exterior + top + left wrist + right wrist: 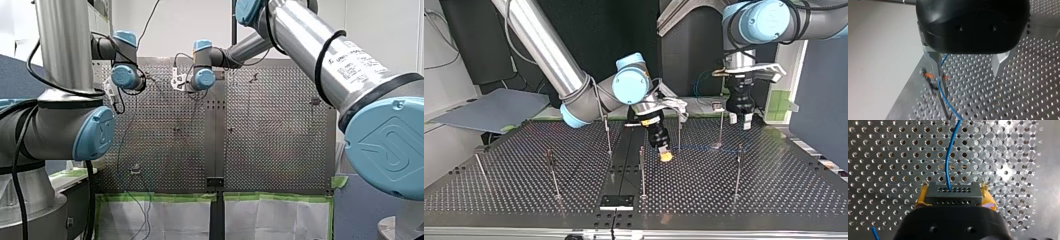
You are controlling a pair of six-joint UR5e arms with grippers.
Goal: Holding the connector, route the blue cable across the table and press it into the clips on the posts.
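You've got a grey sheet point(494, 107) off the table's point(774, 190) far-left corner in the top view, a black plate point(616, 202) mid near edge, and white paper point(165, 217) green-taped along the front view's near edge.

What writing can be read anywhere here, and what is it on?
"U", "V", "W", "X", "Y", "Z", "AA", "AB", "AC": row letters along the perforated table's edge.
Label on my right arm: too blurred to read.
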